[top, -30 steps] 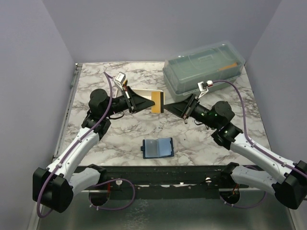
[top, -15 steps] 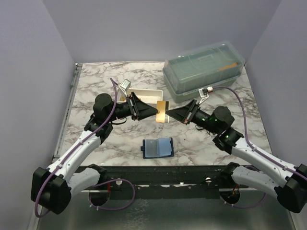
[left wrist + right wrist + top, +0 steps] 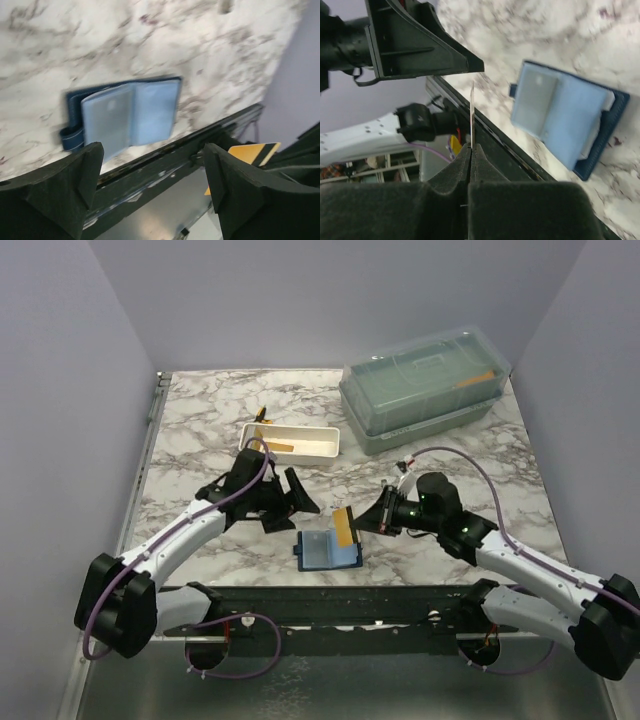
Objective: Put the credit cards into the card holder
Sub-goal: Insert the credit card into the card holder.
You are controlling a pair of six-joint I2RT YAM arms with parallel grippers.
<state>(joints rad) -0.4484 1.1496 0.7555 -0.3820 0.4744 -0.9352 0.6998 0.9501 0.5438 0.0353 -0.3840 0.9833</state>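
Firstly, from above, the holder [image 3: 328,551] lies open on the marble surface [image 3: 200,430], near its front edge. The right claw [image 3: 358,525] grips an orange card [image 3: 345,527] just over the holder's far right corner. The left claw [image 3: 293,510] stands wide and empty, beside the holder's far left side.

Next, the left wrist view shows the holder [image 3: 125,117] flat with its pale pockets up, between the wide fingers [image 3: 55,190]. The card [image 3: 247,152] appears at the right.

Lastly, the right wrist view shows its claw [image 3: 471,150] closed on the card [image 3: 472,115], which is seen edge-on. The holder [image 3: 565,120] lies to the right.
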